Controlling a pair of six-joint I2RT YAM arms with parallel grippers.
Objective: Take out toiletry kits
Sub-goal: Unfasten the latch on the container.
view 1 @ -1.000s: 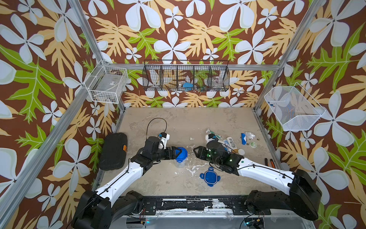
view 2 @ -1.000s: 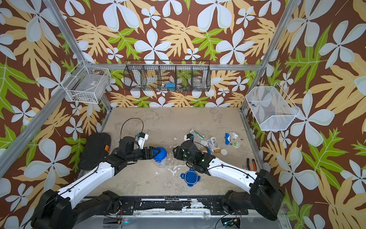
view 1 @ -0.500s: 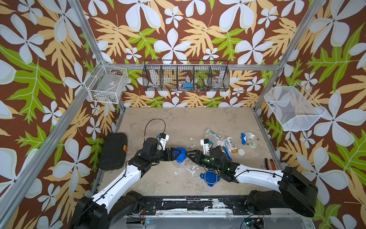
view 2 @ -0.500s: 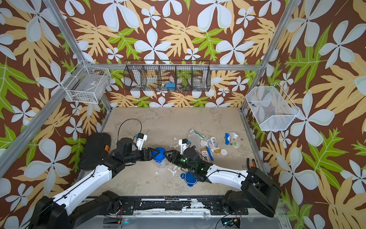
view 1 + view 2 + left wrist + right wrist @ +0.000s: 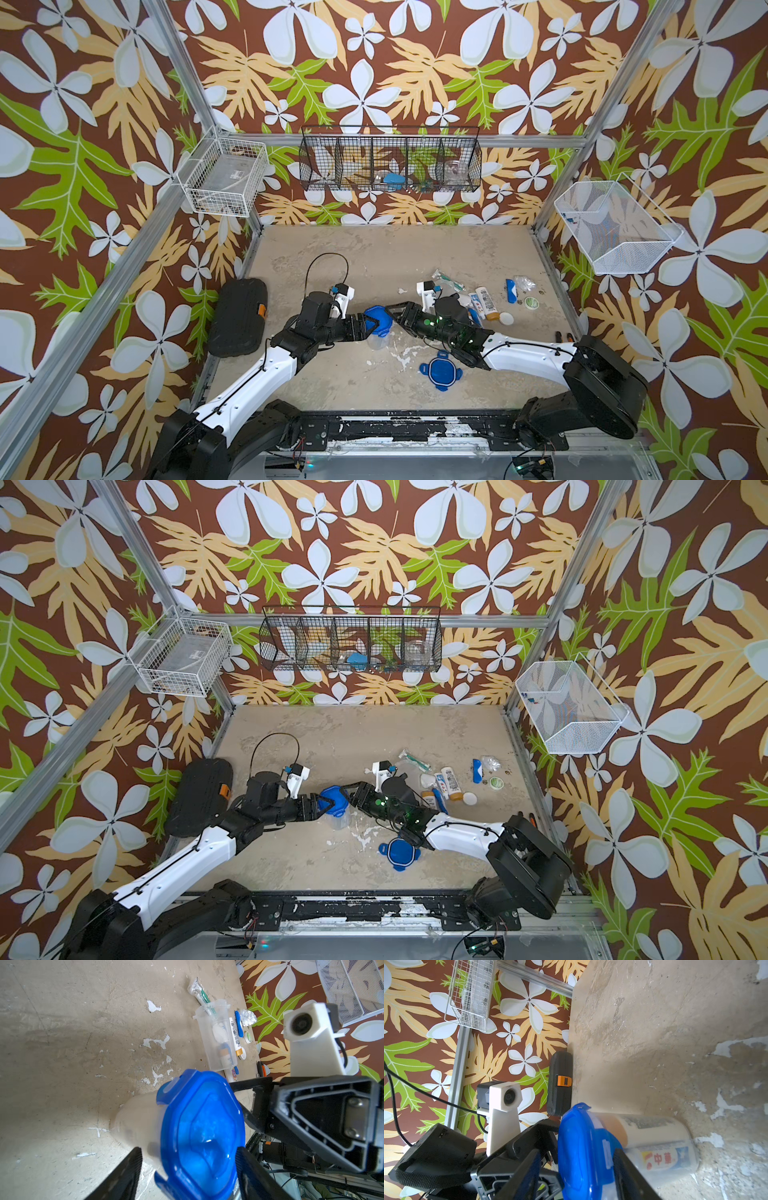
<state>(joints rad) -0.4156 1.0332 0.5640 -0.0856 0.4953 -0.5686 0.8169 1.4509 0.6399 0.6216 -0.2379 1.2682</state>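
Centre of both top views, on the counter: a clear jar stands upright, closed by a blue four-tabbed lid. The right wrist view shows one toiletry kit inside it, not yet taken out: a toothpaste tube and a white bottle with an orange cap, pressed against the wall. The left gripper straddles the lid's edge with jaws spread wide; whether they press on it cannot be told. The right gripper faces it across the lid, jaws apart, with a clear gap between one finger and the lid.

Right of centre lie the other kit's pieces, already out: wrapped toothbrush, white tube, blue tube, green tin. A second lid lies loose lower in the frame. An open jar appears to lie on its side beside the pieces.

Handling, as judged: the packed pieces are small and light. The tube is soft and glossy, likely to slip or crush under a hard pinch, and it is crowded in a narrow mouth. The jar is light and apt to tip, so it wants steadying while the tabs are lifted. The best hold is probably the bottle's stiff orange cap, nearest the mouth.
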